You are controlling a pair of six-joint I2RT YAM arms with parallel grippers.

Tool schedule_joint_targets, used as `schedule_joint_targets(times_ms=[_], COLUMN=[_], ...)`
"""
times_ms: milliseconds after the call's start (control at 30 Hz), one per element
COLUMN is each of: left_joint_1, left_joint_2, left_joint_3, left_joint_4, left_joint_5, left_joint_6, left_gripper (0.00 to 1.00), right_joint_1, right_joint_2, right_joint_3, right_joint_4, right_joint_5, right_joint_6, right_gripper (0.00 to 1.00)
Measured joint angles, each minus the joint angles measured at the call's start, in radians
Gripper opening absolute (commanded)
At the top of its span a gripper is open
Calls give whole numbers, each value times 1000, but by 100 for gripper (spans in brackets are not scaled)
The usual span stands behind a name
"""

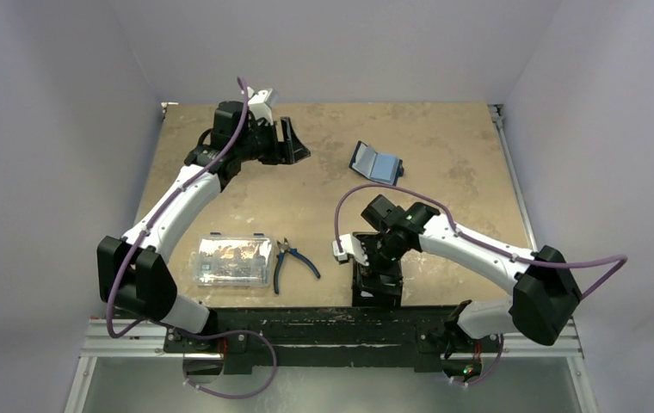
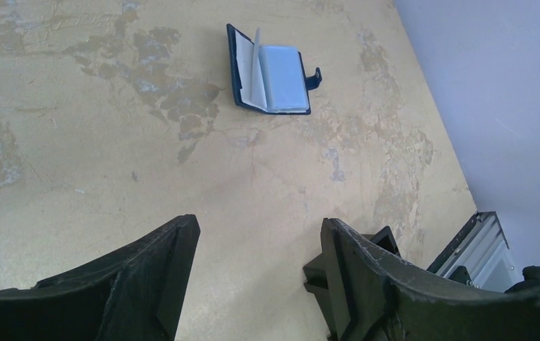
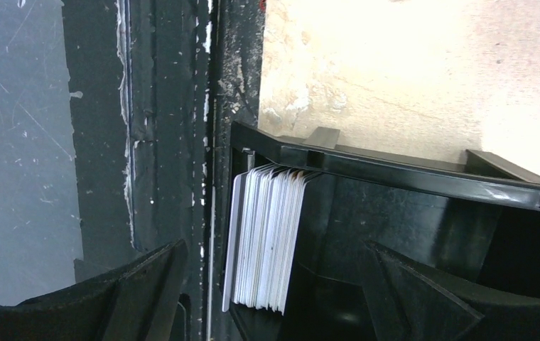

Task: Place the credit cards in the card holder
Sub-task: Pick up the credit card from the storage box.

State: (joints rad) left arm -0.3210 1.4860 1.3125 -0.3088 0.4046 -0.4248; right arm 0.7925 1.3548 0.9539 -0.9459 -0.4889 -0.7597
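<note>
The navy card holder point(image 1: 376, 163) lies open on the tan table at the back right; in the left wrist view the card holder point(image 2: 271, 69) shows pale inner sleeves, one leaf standing up. A stack of white credit cards point(image 3: 267, 238) stands on edge at one end of a black tray point(image 3: 395, 170). My right gripper point(image 1: 377, 262) hangs open over the tray point(image 1: 379, 291); in its wrist view the right gripper point(image 3: 274, 249) straddles the stack without touching it. My left gripper point(image 1: 293, 144) is open and empty at the back left, and in its wrist view the left gripper point(image 2: 260, 231) faces the holder from well short.
A clear plastic box point(image 1: 232, 261) and blue-handled pliers point(image 1: 292, 261) lie near the front left. The black front bar point(image 1: 306, 323) runs along the near edge beside the tray. A metal rail point(image 1: 513, 189) borders the table's right side.
</note>
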Motion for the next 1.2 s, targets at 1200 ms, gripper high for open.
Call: schedule_joint_targets(times_ms=[1200], left_joint_1=[0], left_joint_2=[1], left_joint_3=[0], left_joint_4=[0], left_joint_5=[4], left_joint_6=[1], left_gripper=[69], right_joint_1=[98], right_joint_2=[72], right_joint_3=[-45], right_joint_4=[37], right_joint_5=[25], right_joint_6=[7], right_gripper=[88])
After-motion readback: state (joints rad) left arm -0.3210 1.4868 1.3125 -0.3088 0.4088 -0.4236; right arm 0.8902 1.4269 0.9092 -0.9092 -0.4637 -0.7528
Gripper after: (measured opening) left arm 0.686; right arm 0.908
